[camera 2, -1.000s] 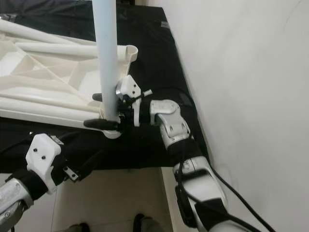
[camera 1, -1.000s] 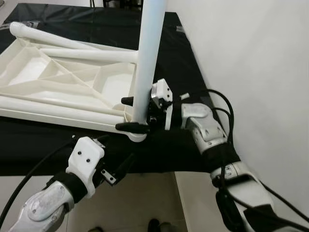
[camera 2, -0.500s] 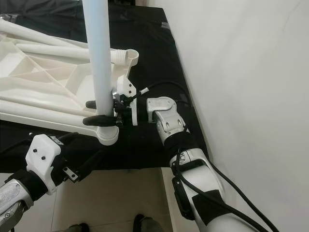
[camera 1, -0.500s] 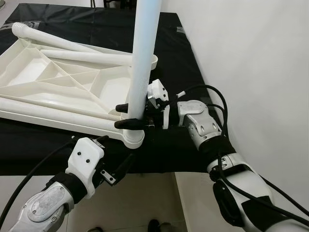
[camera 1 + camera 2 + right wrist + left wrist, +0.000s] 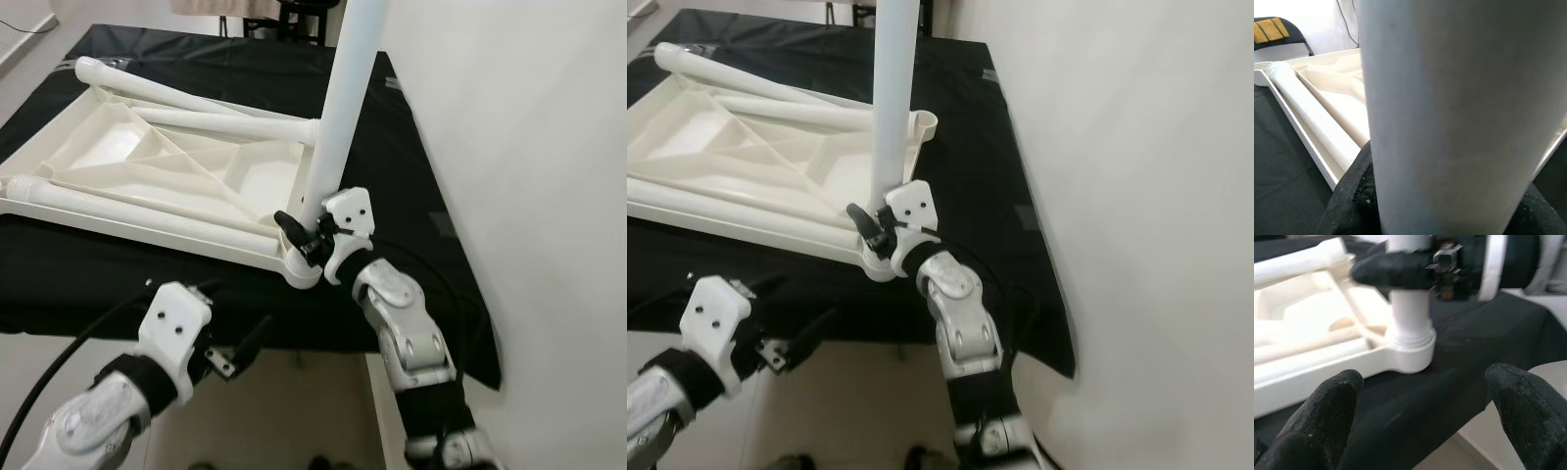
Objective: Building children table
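The white children's table top [image 5: 108, 157] lies upside down on a black-covered surface [image 5: 411, 196]. One white leg [image 5: 338, 117] stands upright in the near right corner socket [image 5: 1408, 357]. My right gripper [image 5: 302, 231] is shut on this leg just above the socket; in the right wrist view the leg [image 5: 1449, 117] sits between the black fingers [image 5: 1354, 200]. My left gripper [image 5: 1425, 396] hangs open at the surface's front edge, facing the socket, its fingertips [image 5: 1332, 396] wide apart and holding nothing. Three more legs [image 5: 225, 122] lie inside the top.
A white wall [image 5: 529, 147] runs close along the right side of the black surface. The surface's front edge [image 5: 118, 328] drops to pale floor [image 5: 294, 411] beside my arms. A dark chair [image 5: 294, 12] stands at the far end.
The whole view has shifted as the camera moved. My right forearm now reaches the leg from the near side instead of from the right, still shut on it. The left gripper has stayed low.
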Robot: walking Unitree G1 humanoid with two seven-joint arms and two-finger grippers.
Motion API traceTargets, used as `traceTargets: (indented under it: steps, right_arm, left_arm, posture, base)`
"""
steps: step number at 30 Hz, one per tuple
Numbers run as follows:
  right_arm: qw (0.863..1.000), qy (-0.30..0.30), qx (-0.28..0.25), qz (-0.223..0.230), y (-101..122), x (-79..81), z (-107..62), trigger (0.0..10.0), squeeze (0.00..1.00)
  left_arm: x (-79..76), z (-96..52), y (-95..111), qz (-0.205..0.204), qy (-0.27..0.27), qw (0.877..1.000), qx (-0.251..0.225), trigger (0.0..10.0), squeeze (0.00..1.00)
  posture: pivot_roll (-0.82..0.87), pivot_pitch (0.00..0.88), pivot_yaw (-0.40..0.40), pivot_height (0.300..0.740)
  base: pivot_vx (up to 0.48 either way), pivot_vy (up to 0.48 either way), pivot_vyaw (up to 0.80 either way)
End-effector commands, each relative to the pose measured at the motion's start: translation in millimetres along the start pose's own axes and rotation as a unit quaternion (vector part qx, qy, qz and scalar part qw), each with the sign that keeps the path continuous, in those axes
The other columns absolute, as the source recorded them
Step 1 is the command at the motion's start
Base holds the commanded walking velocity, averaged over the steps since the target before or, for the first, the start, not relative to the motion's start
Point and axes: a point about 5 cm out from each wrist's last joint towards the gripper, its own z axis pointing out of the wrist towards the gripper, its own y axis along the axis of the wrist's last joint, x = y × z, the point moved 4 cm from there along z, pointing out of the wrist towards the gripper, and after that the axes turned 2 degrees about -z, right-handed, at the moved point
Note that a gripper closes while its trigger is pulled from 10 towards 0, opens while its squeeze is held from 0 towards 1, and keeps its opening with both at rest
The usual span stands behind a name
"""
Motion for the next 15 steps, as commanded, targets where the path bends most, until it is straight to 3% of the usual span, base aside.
traceTargets:
  steps: [1,3,4,9,10,11,12,13,15]
  right_arm:
    - [0.995,0.006,0.095,-0.003,-45,2.6,-2.7,10.0,0.0]
    - [0.997,0.021,0.072,-0.006,-34,3.1,5.6,10.0,0.0]
    - [0.997,0.039,0.059,-0.004,-25,7.0,7.9,10.0,0.51]
    - [0.997,0.058,0.047,-0.002,-17,12.1,8.7,10.0,0.51]
    - [0.994,0.103,0.033,0.003,-9,18.3,8.3,10.0,1.0]
    - [0.986,0.166,0.015,-0.01,0,24.5,6.6,10.0,0.96]
    - [0.977,0.211,-0.003,-0.032,6,27.2,5.2,10.0,0.71]
    - [0.967,0.247,-0.016,-0.061,11,26.0,4.4,10.0,0.0]
    - [0.965,0.255,-0.013,-0.059,10,24.0,4.8,10.0,0.0]
  left_arm:
    - [-3.3,-0.7,-5,-0.006,-0.007,1.0,0.01,10.0,0.0]
    - [-1.0,-1.7,-5,-0.004,-0.002,1.0,0.01,10.0,0.0]
    - [-0.2,-1.5,-5,-0.003,-0.002,1.0,0.01,10.0,0.0]
    - [0.4,-1.1,-4,-0.003,-0.001,1.0,0.009,10.0,0.0]
    - [0.0,-0.8,-5,-0.003,-0.002,1.0,0.009,10.0,0.0]
    - [-0.1,-0.8,-6,-0.002,-0.002,1.0,0.01,10.0,0.0]
    - [0.4,-1.1,-6,0.001,-0.001,1.0,0.014,10.0,0.0]
    - [1.2,-1.4,-7,0.006,0.0,1.0,0.018,10.0,0.0]
    - [1.7,-1.8,-7,0.007,0.002,1.0,0.017,10.0,0.0]
  posture:
    - [0.14,0.235,-0.153,0.74]
    - [0.15,0.232,-0.152,0.74]
    - [0.15,0.23,-0.149,0.74]
    - [0.15,0.23,-0.149,0.74]
    - [0.15,0.226,-0.15,0.74]
    - [0.16,0.224,-0.148,0.74]
    - [0.16,0.224,-0.148,0.74]
    - [0.18,0.225,-0.148,0.74]
    - [0.18,0.224,-0.152,0.74]
  base:
    - [0.0,0.0,0.0]
    - [0.0,0.0,0.0]
    - [0.0,0.0,0.0]
    - [0.0,0.0,0.0]
    - [0.0,0.0,0.0]
    - [0.0,0.0,0.0]
    - [0.0,0.0,0.0]
    - [0.0,0.0,0.0]
    - [0.0,0.0,0.0]
